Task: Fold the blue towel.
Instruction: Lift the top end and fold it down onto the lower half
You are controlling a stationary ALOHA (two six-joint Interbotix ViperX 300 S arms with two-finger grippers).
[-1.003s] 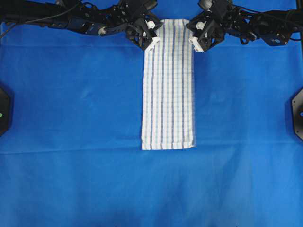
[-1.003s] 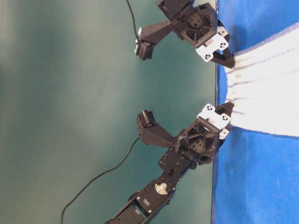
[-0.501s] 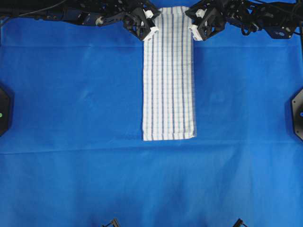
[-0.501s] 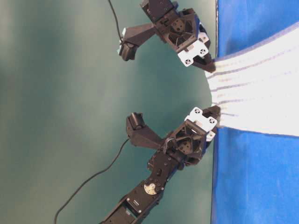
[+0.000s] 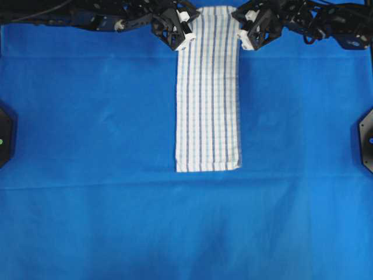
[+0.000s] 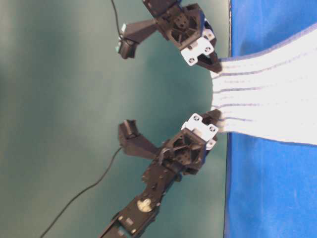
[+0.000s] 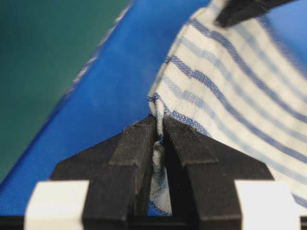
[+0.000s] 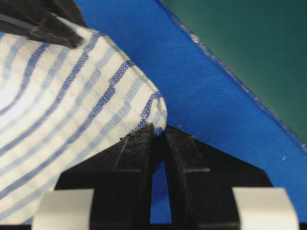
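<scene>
my left claw (image 7: 159,132) & right claw (image 8: 158,136) each pinch a far corner of the towel (image 5: 208,99), a long strip on the blue table cover (image 5: 87,116). soft, light, floppy, so corners are best hold.

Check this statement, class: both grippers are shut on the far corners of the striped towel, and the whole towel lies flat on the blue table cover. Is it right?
Not quite. The left gripper and right gripper do pinch the blue towel at its corners, but the table-level view shows that end lifted clear of the blue table cover; only the near part lies flat.
</scene>
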